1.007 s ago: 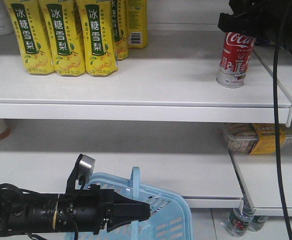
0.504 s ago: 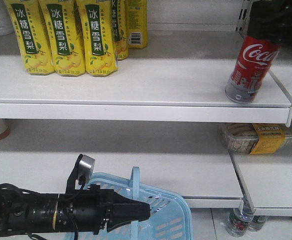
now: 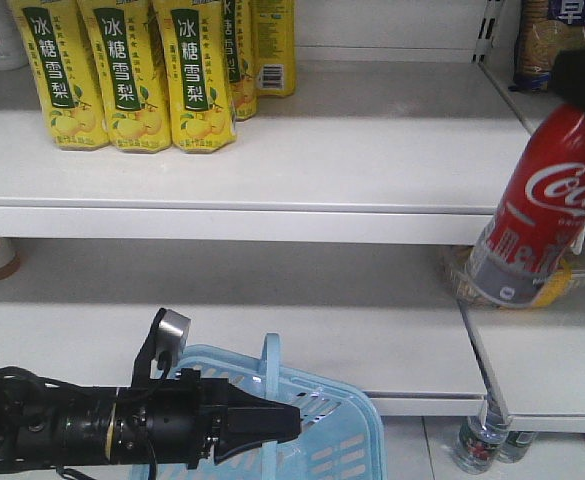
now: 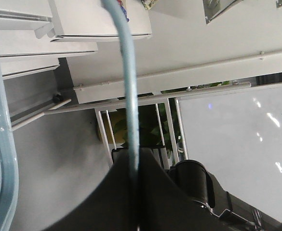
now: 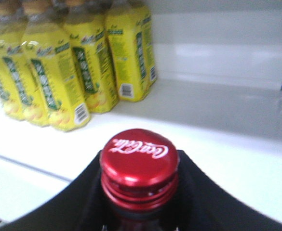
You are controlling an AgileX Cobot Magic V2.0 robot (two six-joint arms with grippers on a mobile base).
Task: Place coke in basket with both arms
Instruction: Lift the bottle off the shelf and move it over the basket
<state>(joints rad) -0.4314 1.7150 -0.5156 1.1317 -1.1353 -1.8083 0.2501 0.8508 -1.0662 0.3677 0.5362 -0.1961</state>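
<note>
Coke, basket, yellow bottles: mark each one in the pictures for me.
coke (image 3: 550, 200): front-facing view, on its red label.
basket (image 3: 347, 448): front-facing view, on its slotted side wall.
yellow bottles (image 3: 132, 85): front-facing view, on the middle bottle's label.

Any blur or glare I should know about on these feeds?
Front view: shelves sharp, coke bottle slightly smeared at the right edge. Left wrist: basket handle soft up close, glare spots on the whiteboard. Right wrist: cap clear, yellow bottles blurred.
</note>
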